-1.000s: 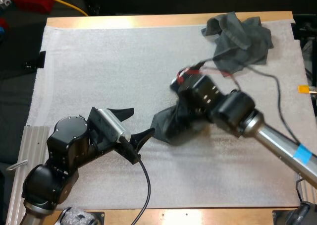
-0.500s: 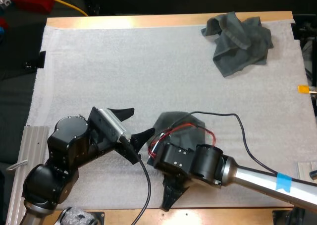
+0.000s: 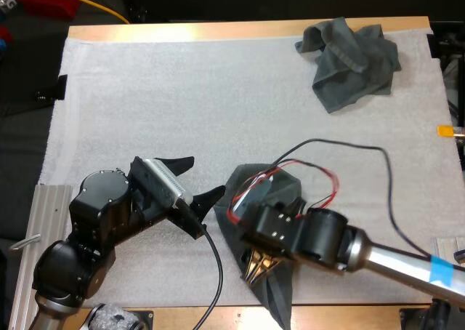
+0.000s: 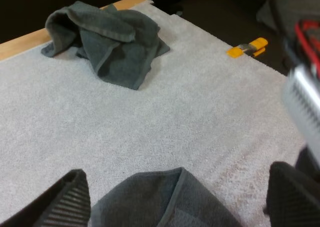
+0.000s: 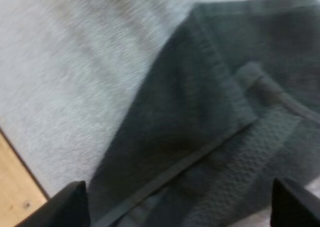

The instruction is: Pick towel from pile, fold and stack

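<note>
Findings on grip: the right gripper [image 5: 182,202] is released, its fingers standing apart and clear of the cloth, and it hovers directly over the picked towel [image 3: 285,192]. The left gripper [image 3: 195,181] is likewise released and holds nothing. The towel's nearest hem lies just ahead of it, in line with the gap between its fingers.

Position of work: the picked towel rests on the white mat [image 3: 145,90], bunched and partly doubled over, not spread flat. The corner beneath the right gripper runs past the mat's front edge, over the bare wooden table [image 5: 12,187]. Whether it overhangs cannot be told. The crumpled pile [image 3: 352,61] sits well beyond both grippers, untouched by either.

Risks, as judged:
- Loss over the edge. Any further pull toward the robot's side would likely drag that corner further off the mat and possibly off the table.
- False grasp. Layers overlap beneath the right gripper, so closing there may pinch two plies or only a hem, giving a skewed fold.
- Rucking. A low approach by the left gripper may shove the hem ahead of it instead of pinching it.
- Contact between arms. Both grippers work close together over one small cloth, leaving little clearance.
</note>
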